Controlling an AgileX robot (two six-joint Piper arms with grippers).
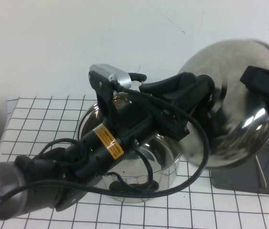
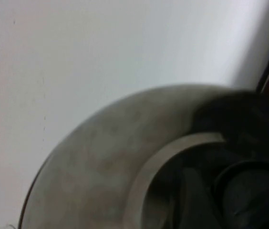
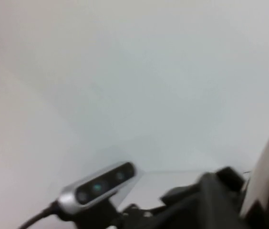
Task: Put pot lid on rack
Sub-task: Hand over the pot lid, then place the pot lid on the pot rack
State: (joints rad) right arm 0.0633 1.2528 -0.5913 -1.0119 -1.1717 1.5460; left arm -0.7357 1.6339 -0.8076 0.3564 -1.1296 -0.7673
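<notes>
Pot lid [image 1: 239,124] and pot [image 1: 165,162]: glossy mirror-bright steel; rack [image 1: 249,183] tray: matt dark grey plastic

— What does the left arm [image 1: 101,148] look like?

— Mostly black, with rounded joint housings. Nearest the camera its sleeve turns grey, bound by a thin white tie. A yellow-orange warning label [image 1: 109,143] with black print wraps the forearm, and a small green light glows just beside it.

— Any cables?

— Black cables [image 1: 191,162] loop loosely along the arm and out to the wrist.

— And the wrist?

— A silver, rounded camera bar [image 1: 111,74] sits on a black bracket with small screws. The left gripper [image 1: 191,102] is chunky matte black.

— The right side?

— Only a black, boxy right gripper [image 1: 263,88] at the far right.
</notes>
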